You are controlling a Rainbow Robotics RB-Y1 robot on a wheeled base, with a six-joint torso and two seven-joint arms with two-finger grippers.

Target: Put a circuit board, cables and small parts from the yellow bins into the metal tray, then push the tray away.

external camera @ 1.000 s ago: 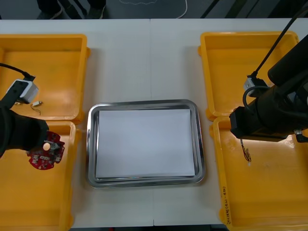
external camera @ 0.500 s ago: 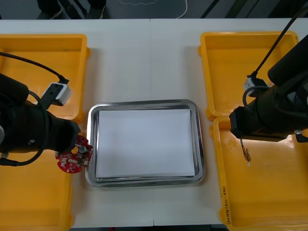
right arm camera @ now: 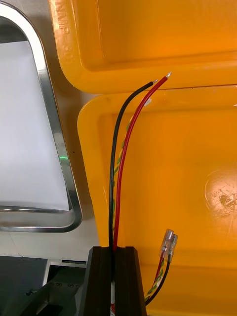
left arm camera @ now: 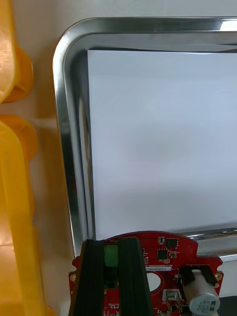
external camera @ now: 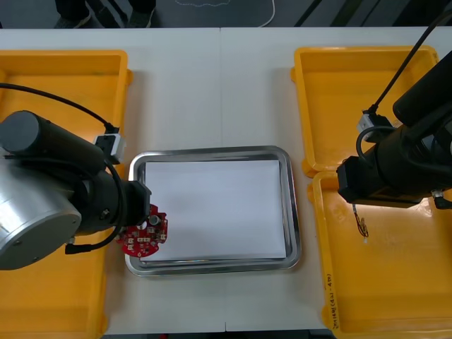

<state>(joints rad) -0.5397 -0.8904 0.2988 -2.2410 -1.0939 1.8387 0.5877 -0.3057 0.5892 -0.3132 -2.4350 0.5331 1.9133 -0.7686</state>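
My left gripper (external camera: 138, 224) is shut on a round red circuit board (external camera: 144, 234) and holds it over the near left corner of the metal tray (external camera: 296, 212), which is white inside. In the left wrist view the fingers (left arm camera: 129, 276) pinch the circuit board (left arm camera: 173, 269) at its edge, above the tray's rim (left arm camera: 74, 148). Over the near right yellow bin (external camera: 395, 282), my right gripper (right arm camera: 112, 276) is shut on a bundle of cables (right arm camera: 123, 158): a black one, a red one and a twisted green and yellow one. The cable ends (external camera: 362, 229) dangle in the bin.
Yellow bins stand at the far left (external camera: 63, 106), near left (external camera: 42, 304) and far right (external camera: 353, 92). In the right wrist view the orange bin wall (right arm camera: 148, 64) lies beyond the cable tips, with the tray's corner (right arm camera: 64, 197) beside it.
My left arm has carried the circuit board rightward, out of the near left bin and over the tray's near left corner. The right arm has not moved.
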